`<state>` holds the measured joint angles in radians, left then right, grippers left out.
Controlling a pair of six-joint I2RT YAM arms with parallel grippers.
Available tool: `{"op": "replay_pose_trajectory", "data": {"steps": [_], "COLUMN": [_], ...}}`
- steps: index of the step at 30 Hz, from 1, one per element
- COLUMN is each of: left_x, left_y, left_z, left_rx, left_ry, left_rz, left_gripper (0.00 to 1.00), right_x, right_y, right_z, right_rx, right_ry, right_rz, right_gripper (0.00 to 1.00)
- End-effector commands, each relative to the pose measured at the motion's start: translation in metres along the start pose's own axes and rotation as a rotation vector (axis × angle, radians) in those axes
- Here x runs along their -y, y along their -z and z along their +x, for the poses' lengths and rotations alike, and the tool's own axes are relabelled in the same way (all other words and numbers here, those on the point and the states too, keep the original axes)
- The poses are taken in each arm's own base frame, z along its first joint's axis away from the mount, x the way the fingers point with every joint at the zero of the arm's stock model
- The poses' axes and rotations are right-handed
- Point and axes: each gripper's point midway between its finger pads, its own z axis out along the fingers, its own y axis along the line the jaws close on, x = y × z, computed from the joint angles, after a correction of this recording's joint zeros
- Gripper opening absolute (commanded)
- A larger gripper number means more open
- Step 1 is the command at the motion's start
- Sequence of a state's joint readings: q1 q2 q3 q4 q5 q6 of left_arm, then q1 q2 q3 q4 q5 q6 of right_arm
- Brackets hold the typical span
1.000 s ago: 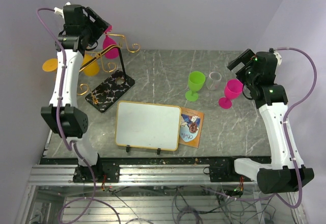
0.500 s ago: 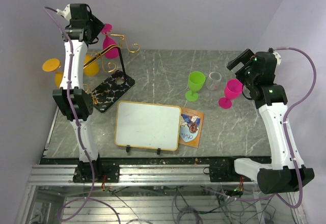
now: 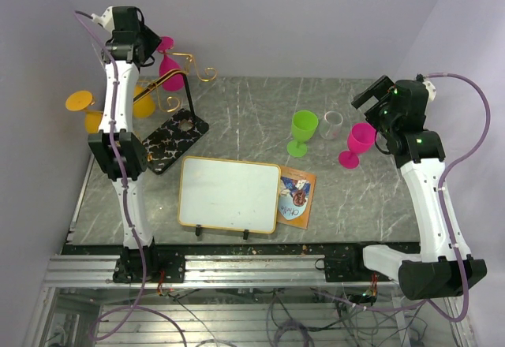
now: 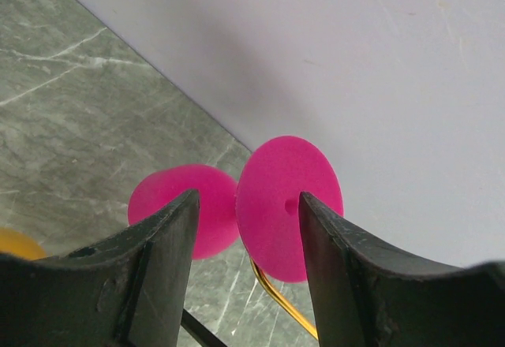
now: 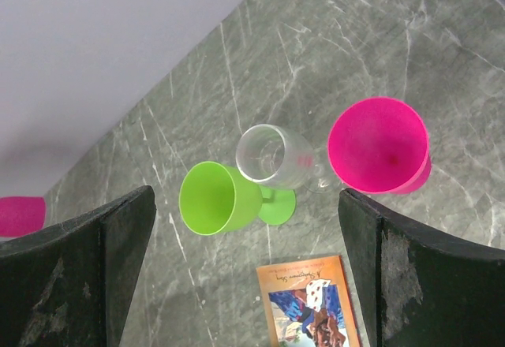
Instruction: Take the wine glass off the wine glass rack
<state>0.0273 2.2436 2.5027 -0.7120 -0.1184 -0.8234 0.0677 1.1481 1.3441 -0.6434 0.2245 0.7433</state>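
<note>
The wine glass rack has a black marble-look base [image 3: 170,138] and gold wire arms [image 3: 197,67] at the back left. A pink wine glass [image 3: 171,75] hangs upside down from it, its foot [image 3: 166,44] uppermost. My left gripper [image 3: 154,46] is raised level with that foot. In the left wrist view the gripper [image 4: 246,201] is open, and the pink foot disc [image 4: 288,205] and the pink bowl [image 4: 181,209] show just beyond its fingertips, over a gold wire [image 4: 284,307]. No contact shows. An orange glass [image 3: 142,102] hangs on the rack's left. My right gripper [image 3: 375,95] is open and empty above the table.
A green glass [image 3: 303,130], a clear glass [image 3: 332,124] and a pink glass [image 3: 359,143] stand upright at centre right, below the right gripper [image 5: 252,205]. A framed whiteboard [image 3: 229,194] and a small booklet [image 3: 297,197] lie at the front. The back wall is close behind the rack.
My left gripper has come down and shifted sideways to beside the pink glass's foot. The right arm and the glasses have not moved.
</note>
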Motion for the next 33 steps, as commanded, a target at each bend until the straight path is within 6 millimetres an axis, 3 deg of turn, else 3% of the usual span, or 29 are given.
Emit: {"op": "replay_pose_trajectory", "data": {"steps": [1,6,22,28,33], "left_x": [0.008,0.010,0.025,0.031,0.039], "left_y": [-0.009,-0.015,-0.012,-0.002,0.007], "left_z": [-0.015,-0.014,-0.026,-0.034,-0.043], "left_rx": [0.048,0.047,0.080,0.087,0.080], "left_ry": [0.014,0.017,0.001,0.034,0.073], "left_rz": [0.049,0.065,0.138,0.176,0.225], "left_gripper": [0.62,0.56,0.16,0.07,0.07], "right_x": [-0.002,-0.001,-0.001,0.000,-0.001], "right_y": [-0.003,-0.004,-0.007,-0.007,-0.007], "right_z": [-0.001,-0.002,-0.001,0.000,0.000], "right_rx": [0.013,0.014,0.010,0.008,0.006], "right_ry": [0.005,0.006,0.000,-0.004,-0.006], "right_rz": [0.003,0.009,0.012,0.013,0.009], "right_gripper": [1.00,1.00,1.00,1.00,1.00]}}
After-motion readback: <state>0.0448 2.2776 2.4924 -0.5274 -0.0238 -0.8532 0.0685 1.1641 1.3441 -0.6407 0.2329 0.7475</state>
